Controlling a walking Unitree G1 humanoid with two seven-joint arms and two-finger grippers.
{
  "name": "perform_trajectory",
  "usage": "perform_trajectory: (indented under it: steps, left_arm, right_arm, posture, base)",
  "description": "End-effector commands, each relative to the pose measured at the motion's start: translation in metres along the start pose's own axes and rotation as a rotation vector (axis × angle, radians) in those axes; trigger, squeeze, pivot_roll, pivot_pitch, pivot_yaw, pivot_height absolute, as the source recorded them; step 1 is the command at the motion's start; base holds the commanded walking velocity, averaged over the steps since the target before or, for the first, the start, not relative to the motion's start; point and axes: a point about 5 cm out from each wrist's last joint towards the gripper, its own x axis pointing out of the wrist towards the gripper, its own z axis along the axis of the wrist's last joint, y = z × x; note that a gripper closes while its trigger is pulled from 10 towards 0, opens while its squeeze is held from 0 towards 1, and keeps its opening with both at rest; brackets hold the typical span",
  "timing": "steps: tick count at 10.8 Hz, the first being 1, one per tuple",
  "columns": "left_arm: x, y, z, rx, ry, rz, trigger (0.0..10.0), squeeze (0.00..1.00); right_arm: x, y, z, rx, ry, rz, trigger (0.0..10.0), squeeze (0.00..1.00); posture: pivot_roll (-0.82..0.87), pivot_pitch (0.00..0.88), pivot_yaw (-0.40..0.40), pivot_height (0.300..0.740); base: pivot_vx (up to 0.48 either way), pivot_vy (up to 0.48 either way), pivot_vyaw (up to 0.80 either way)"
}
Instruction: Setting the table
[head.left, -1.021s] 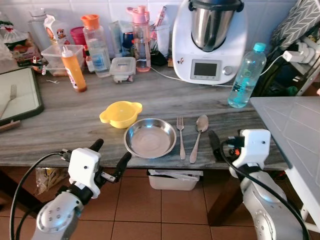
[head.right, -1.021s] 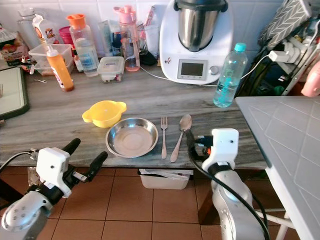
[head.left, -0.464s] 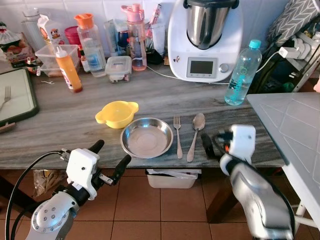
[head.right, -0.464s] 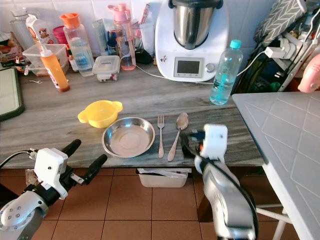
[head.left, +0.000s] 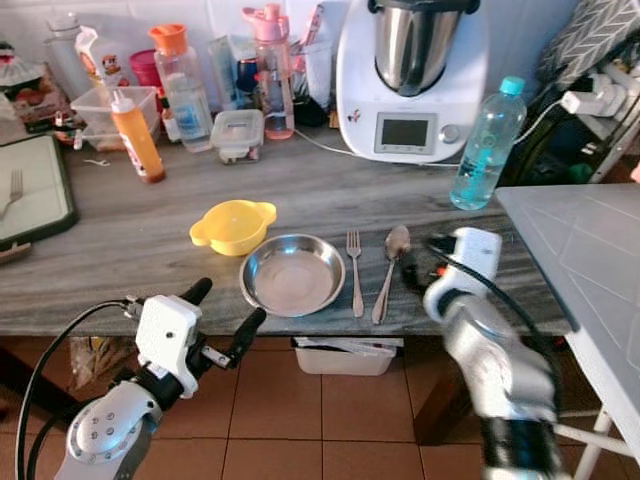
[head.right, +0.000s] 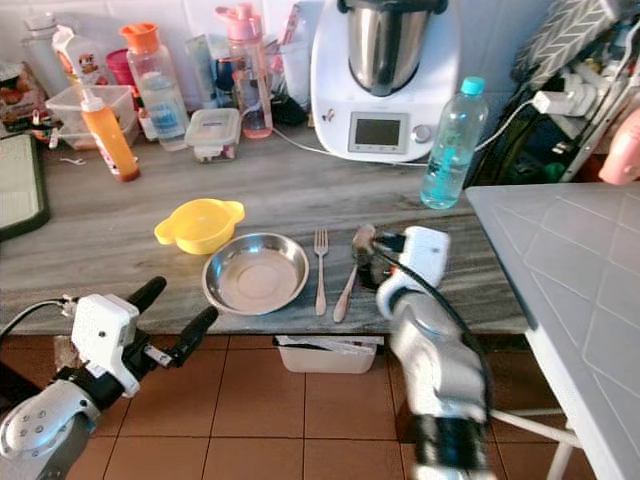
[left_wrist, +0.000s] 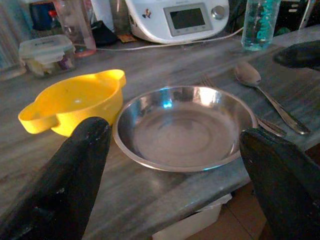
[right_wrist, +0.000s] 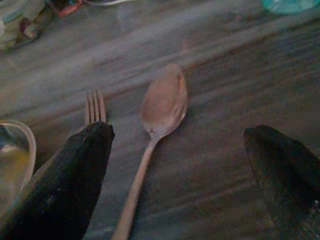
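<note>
A round steel plate (head.left: 295, 273) lies near the front edge of the grey wooden counter (head.left: 150, 260). A fork (head.left: 354, 272) and a spoon (head.left: 390, 270) lie side by side just right of it, and a yellow bowl (head.left: 233, 225) sits behind its left side. My right gripper (head.left: 420, 262) is open, low over the counter just right of the spoon. In the right wrist view the spoon (right_wrist: 162, 107) lies between the fingers (right_wrist: 70, 185), untouched. My left gripper (head.left: 222, 312) is open just in front of the counter edge, facing the plate (left_wrist: 185, 127).
A white kitchen machine (head.left: 415, 80), a blue-capped water bottle (head.left: 487, 145), an orange sauce bottle (head.left: 135, 135) and several containers line the back of the counter. A dark tray (head.left: 30, 190) holds another fork at far left. A white table (head.left: 590, 260) abuts on the right.
My right gripper has moved forward and left, from the counter's front edge to beside the spoon. The left arm has stayed where it was.
</note>
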Motion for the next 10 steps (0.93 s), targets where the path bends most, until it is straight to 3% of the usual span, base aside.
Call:
perform_trajectory:
  steps: [1, 2, 3, 5, 7, 8, 10]
  left_arm:
    - [0.001, 0.0, -0.003, 0.006, 0.009, -0.009, 10.0, 0.0]
    - [0.001, -0.001, -0.006, 0.002, 0.016, -0.011, 10.0, 0.0]
    - [0.002, -0.002, -0.007, 0.0, 0.017, -0.011, 10.0, 0.0]
    - [0.002, -0.003, -0.008, -0.004, 0.022, -0.011, 10.0, 0.0]
    - [0.001, -0.003, -0.007, -0.002, 0.022, -0.01, 10.0, 0.0]
    - [0.001, -0.001, -0.009, -0.002, 0.026, -0.01, 10.0, 0.0]
    - [0.0, 0.0, -0.011, 0.0, 0.031, -0.013, 10.0, 0.0]
  right_arm:
    - [0.003, 0.004, 0.001, 0.008, 0.006, 0.005, 8.4, 0.0]
    - [0.009, 0.012, 0.0, 0.03, 0.027, 0.019, 1.9, 0.0]
    - [0.012, 0.015, 0.001, 0.032, 0.029, 0.025, 0.0, 0.0]
    - [0.019, 0.019, 0.0, 0.04, 0.057, 0.017, 0.0, 0.0]
    - [0.022, 0.019, -0.006, 0.034, 0.086, 0.008, 2.5, 0.0]
    - [0.023, 0.018, -0.011, 0.035, 0.11, -0.002, 7.6, 0.0]
    - [0.024, 0.017, -0.014, 0.036, 0.124, -0.008, 9.8, 0.0]
  posture:
    - [0.1, 0.046, 0.024, 0.74]
    - [0.1, 0.05, 0.02, 0.74]
    - [0.1, 0.05, 0.019, 0.74]
    - [0.11, 0.05, 0.016, 0.74]
    - [0.11, 0.048, 0.015, 0.74]
    - [0.11, 0.046, 0.016, 0.74]
    - [0.12, 0.043, 0.019, 0.74]
  base:
    - [0.0, 0.0, 0.0]
    - [0.0, 0.0, 0.0]
    - [0.0, 0.0, 0.0]
    - [0.0, 0.0, 0.0]
    - [0.0, 0.0, 0.0]
    - [0.0, 0.0, 0.0]
    - [0.0, 0.0, 0.0]
